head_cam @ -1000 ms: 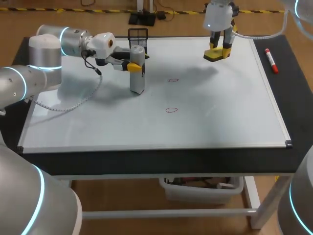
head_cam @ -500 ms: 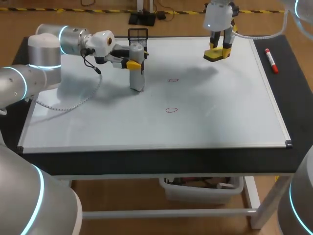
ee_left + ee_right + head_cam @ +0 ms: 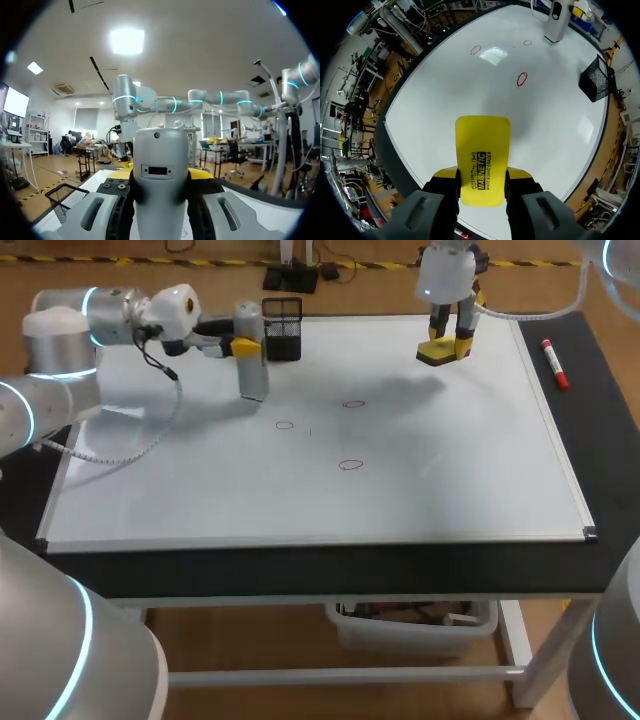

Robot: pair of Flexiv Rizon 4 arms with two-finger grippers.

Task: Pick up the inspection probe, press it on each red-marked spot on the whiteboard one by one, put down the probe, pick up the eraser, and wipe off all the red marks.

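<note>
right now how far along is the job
Done: both tools are picked up. In hand: the left gripper grips the probe upright near the basket; the right gripper holds the eraser above the whiteboard. Left: putting the probe down and wiping; all three red marks are unwiped. Pressing progress cannot be told.

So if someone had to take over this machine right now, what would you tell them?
Left end effector: shut on the probe, held upright beside the mesh basket.
Right end effector: shut on the yellow eraser, held above the far side of the whiteboard.
Done: both tools are picked up.
Left: three red marks are unwiped. Which were pressed cannot be told. Put the probe down, then wipe.
</note>
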